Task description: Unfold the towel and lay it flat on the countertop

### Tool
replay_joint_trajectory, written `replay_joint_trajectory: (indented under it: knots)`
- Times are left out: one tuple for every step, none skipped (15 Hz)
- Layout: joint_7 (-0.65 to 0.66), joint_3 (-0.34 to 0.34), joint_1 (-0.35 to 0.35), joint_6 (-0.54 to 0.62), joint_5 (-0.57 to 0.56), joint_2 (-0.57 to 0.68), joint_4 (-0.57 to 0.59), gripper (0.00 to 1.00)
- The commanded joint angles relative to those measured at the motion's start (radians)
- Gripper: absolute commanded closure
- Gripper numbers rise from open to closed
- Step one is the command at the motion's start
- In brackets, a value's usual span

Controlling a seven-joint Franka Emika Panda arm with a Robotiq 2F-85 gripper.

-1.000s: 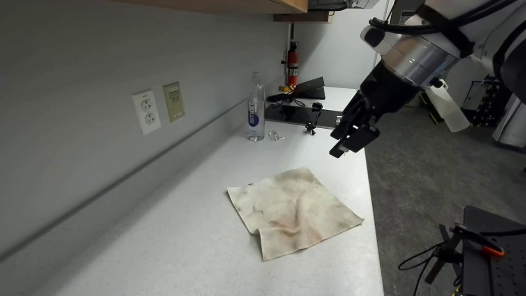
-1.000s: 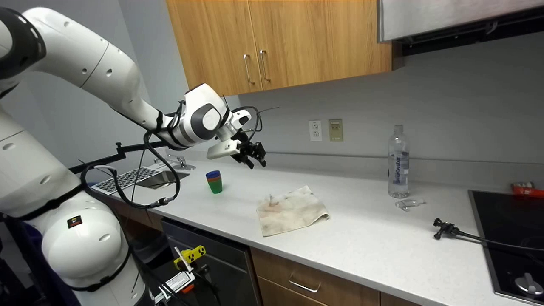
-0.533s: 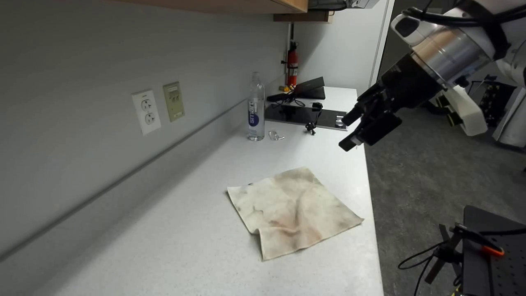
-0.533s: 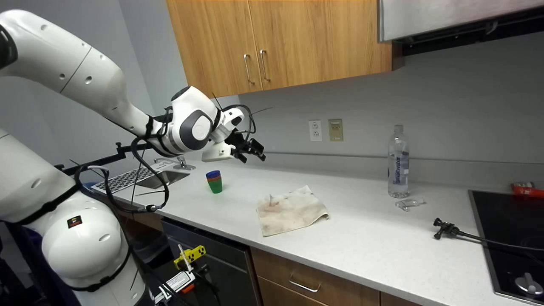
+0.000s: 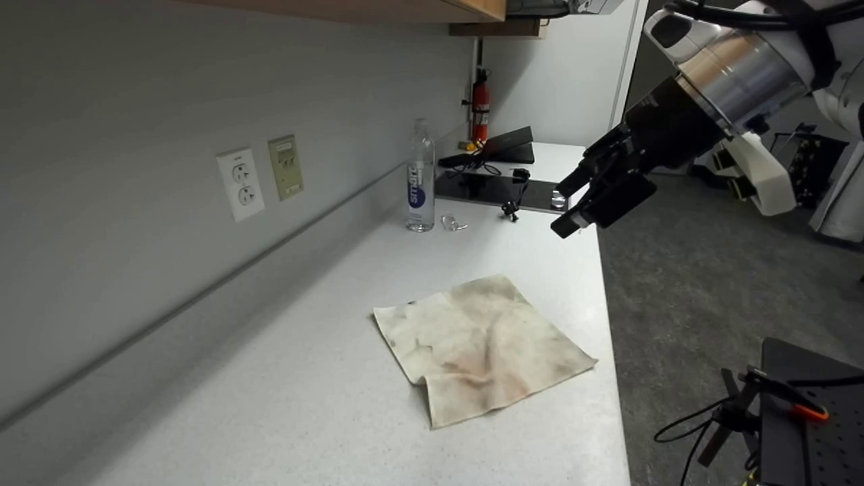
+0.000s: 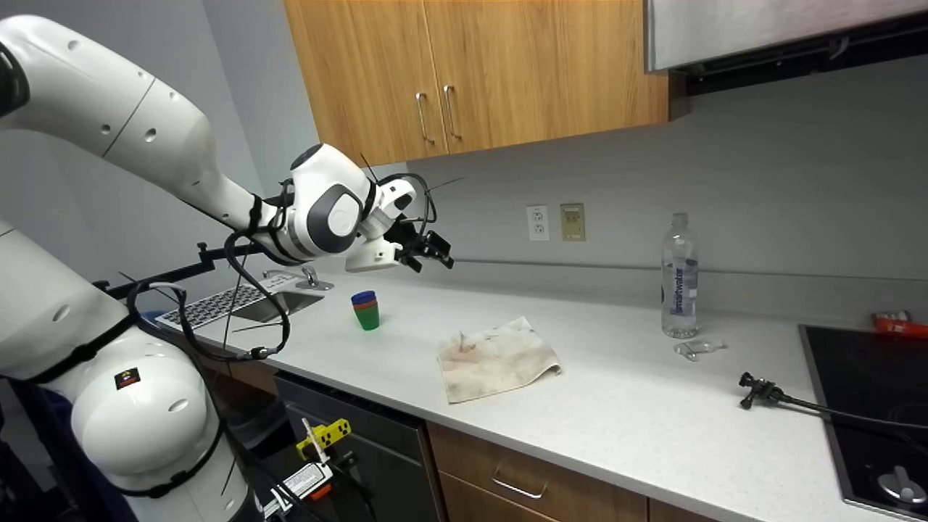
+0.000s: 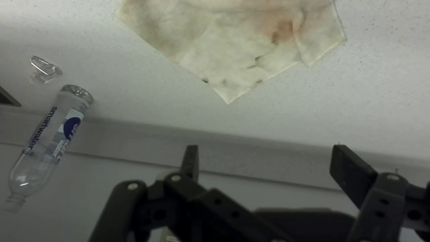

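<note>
One creased towel lies spread on the bench; the pincer, jaws wide apart, grips nothing and would best draw the rumpled edge gently outward.

Blotchy cream towel; white countertop
</note>
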Motion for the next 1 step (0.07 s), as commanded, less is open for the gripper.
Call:
replay_joint_trajectory:
  knots:
    - [-0.018, 0.009, -0.006, -0.001, 0.022, -0.001, 0.0, 0.0]
